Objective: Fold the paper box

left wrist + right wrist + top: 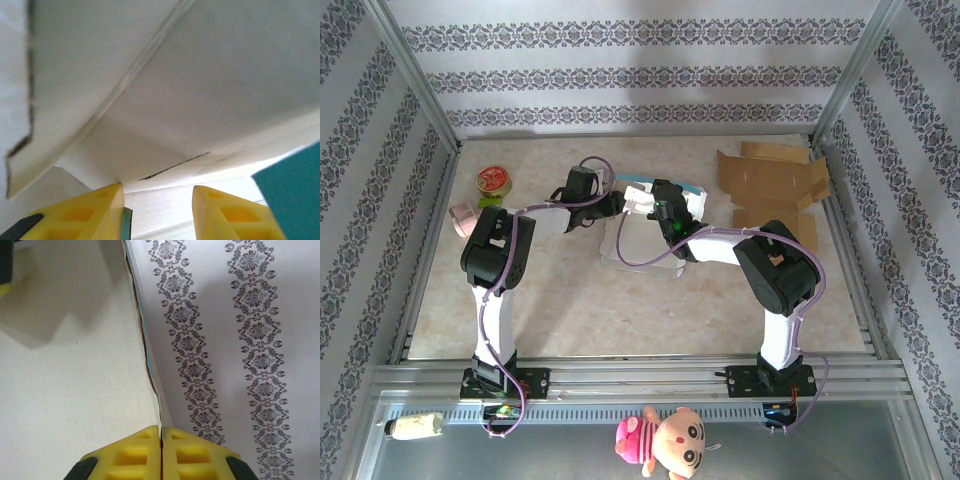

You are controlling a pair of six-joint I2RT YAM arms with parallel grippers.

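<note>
The paper box (pixel 632 240) lies in the middle of the table (pixel 620 320), a little toward the back. It is white with a teal edge and only half formed, with its panels standing at loose angles. Both arms bend inward and meet over it. The right hand (pixel 161 440) is clenched on the thin edge of one white panel, which runs straight into the seam between its yellow fingers. The left hand (pixel 157 197) is released. Its fingers are apart just under a crease where two panels meet, and I can see nothing between them.

I judge that the step is to bring a side panel up along its crease. To do it well, the right hand should hold its edge firmly and not pull, because thin paper can tear or slip out. The left hand should push close to the crease, slowly, so that the fold follows it and the wall does not buckle. The box looks light and may slide on the table if only one hand presses.

Around is a booth with patterned wallpaper (pixel 640 75) and a metal frame. The table is pale, stone-like and smooth. At the back right lies flat brown cardboard (pixel 770 180), and at the left a small round tin (pixel 493 181)
</note>
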